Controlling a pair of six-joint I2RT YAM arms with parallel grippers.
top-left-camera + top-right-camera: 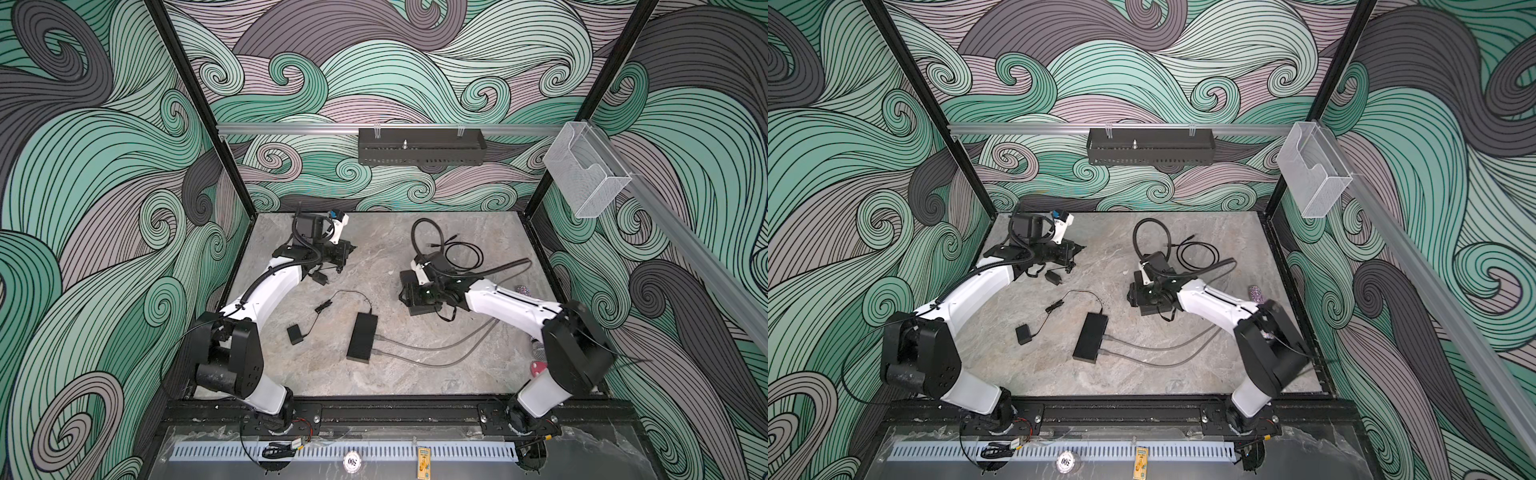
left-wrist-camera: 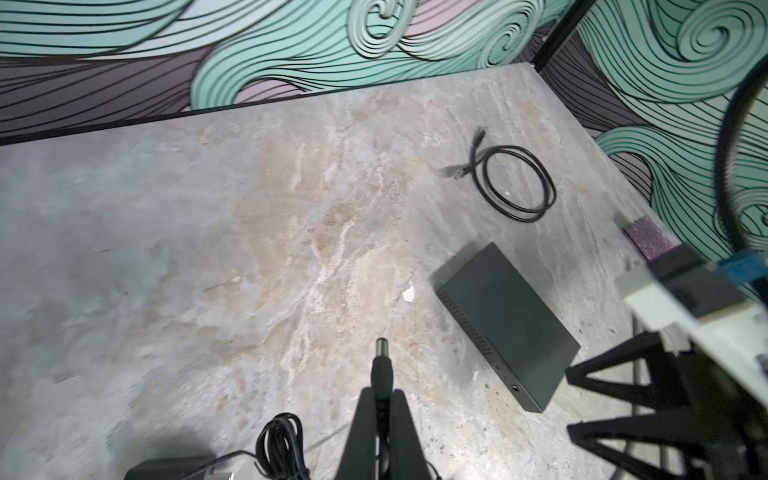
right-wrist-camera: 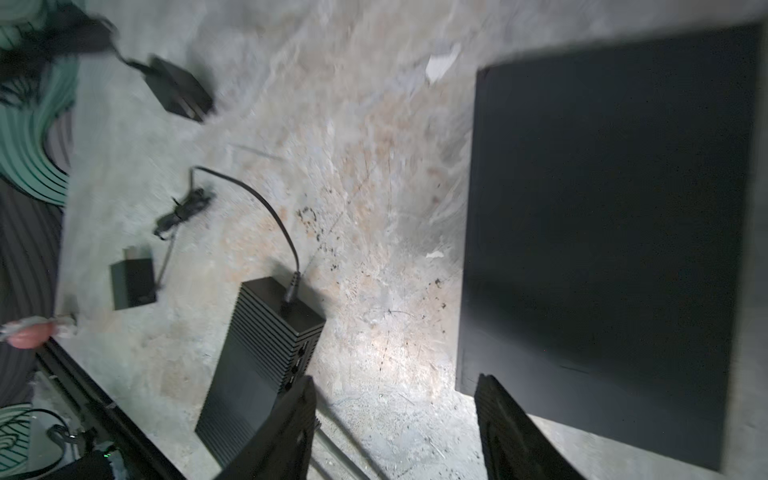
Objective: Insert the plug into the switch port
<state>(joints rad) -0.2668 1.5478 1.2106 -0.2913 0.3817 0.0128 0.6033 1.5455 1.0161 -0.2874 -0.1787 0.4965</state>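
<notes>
My left gripper is shut on a black barrel plug, whose metal tip sticks out past the fingertips above the tabletop. In both top views this gripper is at the back left. A narrow black ribbed box lies mid-table, far from the plug. Small sockets line one side of it, and a thin black cable is plugged into its end. My right gripper is open and holds nothing, beside the corner of the switch, a wider dark-grey box.
Two grey cables run right from the ribbed box. A small adapter lies left of the ribbed box, another near my left arm. A coiled black cable lies at the back right. The wider box has a round socket on its end.
</notes>
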